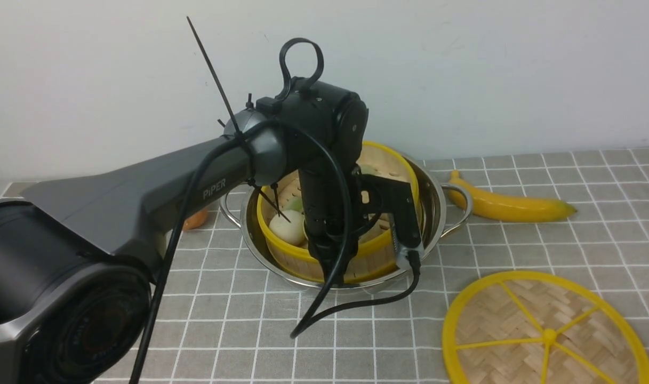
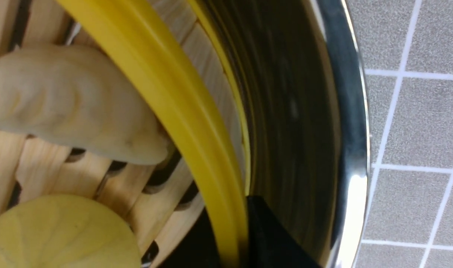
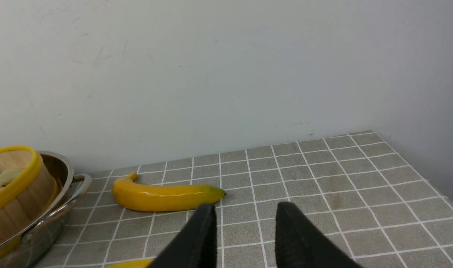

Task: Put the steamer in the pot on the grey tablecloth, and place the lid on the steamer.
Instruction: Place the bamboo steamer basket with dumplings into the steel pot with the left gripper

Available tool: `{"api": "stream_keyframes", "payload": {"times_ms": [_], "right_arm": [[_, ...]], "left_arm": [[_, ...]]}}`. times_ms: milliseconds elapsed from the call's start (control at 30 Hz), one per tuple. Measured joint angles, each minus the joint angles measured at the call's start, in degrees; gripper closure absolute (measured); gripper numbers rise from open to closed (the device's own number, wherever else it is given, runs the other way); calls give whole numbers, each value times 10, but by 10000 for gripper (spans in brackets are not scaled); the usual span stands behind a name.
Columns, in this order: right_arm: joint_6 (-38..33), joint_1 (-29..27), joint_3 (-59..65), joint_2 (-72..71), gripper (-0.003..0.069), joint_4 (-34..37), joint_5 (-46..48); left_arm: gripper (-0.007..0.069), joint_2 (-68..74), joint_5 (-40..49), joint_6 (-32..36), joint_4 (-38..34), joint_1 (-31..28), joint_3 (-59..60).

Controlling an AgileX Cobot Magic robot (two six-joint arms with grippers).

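Bulky and dark, the left arm (image 1: 116,192) fills the near left of the front view. It reaches over the pot (image 1: 433,202), and its wrist and a looping black cable (image 1: 356,304) hide much of what lies inside. The steamer (image 1: 383,160) sits in the pot on the grey tablecloth (image 1: 569,250), its yellow rim higher than the steel rim. The left tool (image 2: 232,253) pinches that rim, one black finger inside the wall and one outside. A pale dumpling (image 2: 73,108) and a round yellowish bun (image 2: 55,230) lie on the slatted floor.

The lid (image 1: 543,330) lies flat on the cloth, near right of the pot and apart from it. A banana (image 1: 511,207) lies just beside the pot's right handle. Something orange (image 1: 196,218) peeks out behind the left arm. The right tool (image 3: 245,208) hangs spread above the surface, with nothing between its fingers.
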State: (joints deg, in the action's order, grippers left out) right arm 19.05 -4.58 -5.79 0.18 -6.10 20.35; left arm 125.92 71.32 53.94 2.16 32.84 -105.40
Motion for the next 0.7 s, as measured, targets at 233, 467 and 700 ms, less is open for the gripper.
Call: {"api": "stream_keyframes", "payload": {"times_ms": [233, 467, 700], "right_arm": [[0, 0, 0, 0, 414, 0, 0], [0, 0, 0, 0, 414, 0, 0], [1, 0, 0, 0, 414, 0, 0]], "left_arm": [[506, 1, -2, 0, 2, 1, 0], [475, 7, -2, -4, 4, 1, 0], [418, 7, -5, -4, -12, 1, -3]]}}
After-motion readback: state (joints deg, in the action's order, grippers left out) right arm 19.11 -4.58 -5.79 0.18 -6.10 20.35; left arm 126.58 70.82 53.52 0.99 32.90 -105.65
